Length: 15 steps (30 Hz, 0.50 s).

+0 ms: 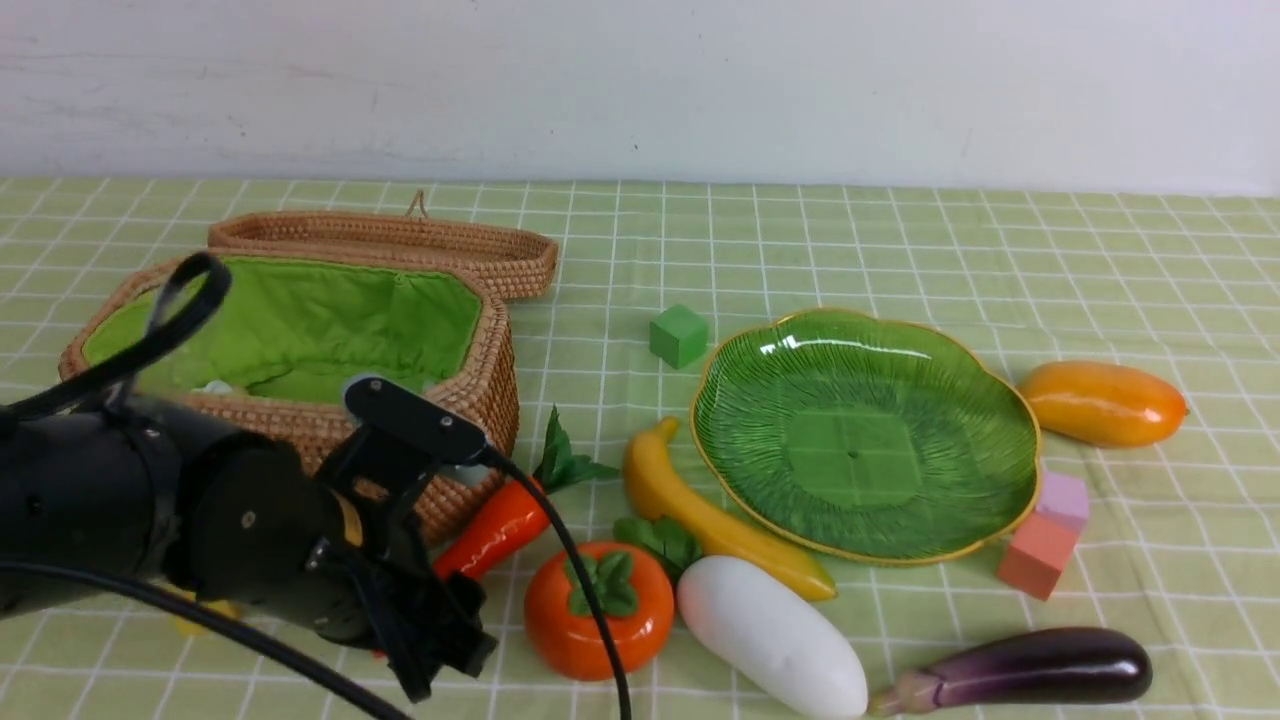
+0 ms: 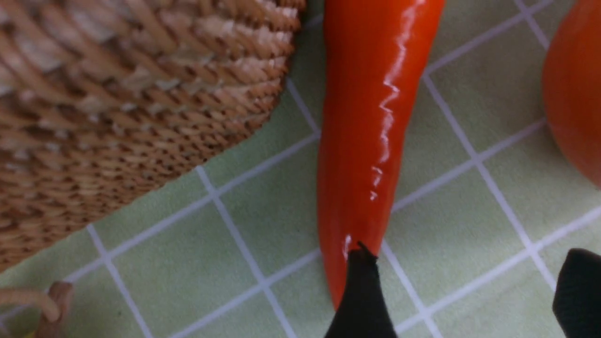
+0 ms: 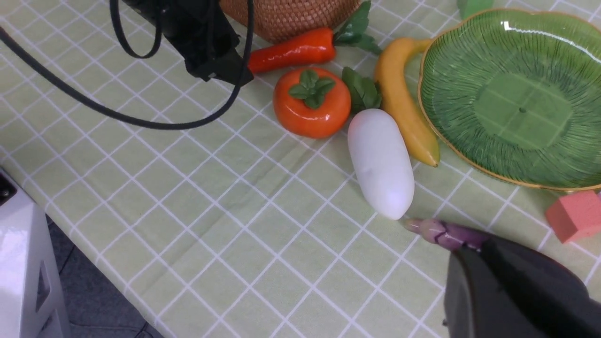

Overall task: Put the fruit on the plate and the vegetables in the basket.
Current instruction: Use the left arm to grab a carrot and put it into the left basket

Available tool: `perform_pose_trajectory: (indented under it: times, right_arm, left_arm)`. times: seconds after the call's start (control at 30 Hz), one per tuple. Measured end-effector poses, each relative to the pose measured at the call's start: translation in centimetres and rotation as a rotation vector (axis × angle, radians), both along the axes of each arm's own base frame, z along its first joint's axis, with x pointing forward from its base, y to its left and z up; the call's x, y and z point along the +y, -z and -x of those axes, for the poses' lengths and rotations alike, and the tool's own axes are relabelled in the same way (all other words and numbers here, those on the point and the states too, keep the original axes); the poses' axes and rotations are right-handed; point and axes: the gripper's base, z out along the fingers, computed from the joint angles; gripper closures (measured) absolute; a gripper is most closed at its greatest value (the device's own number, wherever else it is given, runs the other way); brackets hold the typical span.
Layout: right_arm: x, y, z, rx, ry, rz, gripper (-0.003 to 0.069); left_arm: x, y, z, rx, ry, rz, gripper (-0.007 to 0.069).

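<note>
My left gripper (image 1: 440, 650) (image 2: 469, 291) is open low over the cloth. One finger (image 2: 361, 291) overlaps the tip of the red-orange carrot (image 1: 500, 525) (image 2: 366, 131), and only cloth lies between the jaws. The carrot rests against the wicker basket (image 1: 470, 400) (image 2: 117, 94). A persimmon (image 1: 598, 610), banana (image 1: 700, 515) and white radish (image 1: 770, 635) lie left of the empty green plate (image 1: 865, 430). The mango (image 1: 1103, 402) is to its right, the eggplant (image 1: 1030, 668) at the front. My right gripper (image 3: 469, 251) is shut and empty above the eggplant (image 3: 441, 232), out of the front view.
A green cube (image 1: 679, 335) sits behind the plate, and two pink cubes (image 1: 1040, 555) touch its right front edge. The basket's lid (image 1: 400, 245) lies open behind it. The table's front edge and a white box (image 3: 23, 272) show in the right wrist view.
</note>
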Motion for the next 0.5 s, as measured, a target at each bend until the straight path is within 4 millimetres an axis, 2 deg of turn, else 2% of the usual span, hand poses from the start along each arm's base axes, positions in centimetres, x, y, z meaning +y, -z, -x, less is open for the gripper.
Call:
perform_pose_trajectory:
  times: [0.27, 0.5]
  right_arm:
    - [0.3, 0.0, 0.3, 0.025, -0.024, -0.025, 0.0627]
    - [0.4, 0.2, 0.5, 0.058, -0.046, -0.024, 0.0627]
  left_arm:
    - [-0.6, 2.9, -1.5, -0.014, 0.009, -0.011, 0.0114]
    - [-0.7, 3.4, -1.7, -0.017, 0.009, -0.010, 0.0180]
